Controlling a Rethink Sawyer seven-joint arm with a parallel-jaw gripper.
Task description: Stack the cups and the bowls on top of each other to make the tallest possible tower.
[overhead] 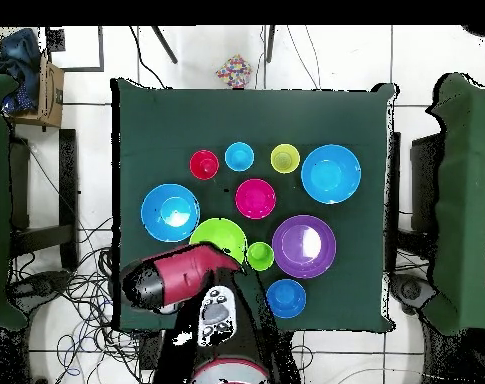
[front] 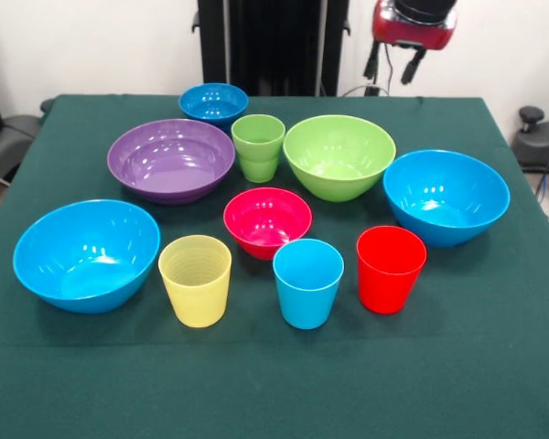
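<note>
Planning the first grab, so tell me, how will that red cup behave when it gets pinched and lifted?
The red cup looks like smooth glossy plastic, so probably light, stiff and a bit slippery. It stands upright and tapers toward its base, so a sideways nudge could tip it.

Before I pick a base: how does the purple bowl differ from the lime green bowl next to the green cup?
The purple bowl is wider and shallower, with a low flared wall; the lime green bowl is deeper and rounder, with steeper sides. In the front view the purple bowl sits left of the green cup and the lime green bowl right of it. Both stand upright, empty and glossy on the green table cloth, with nothing stacked in them.
</note>
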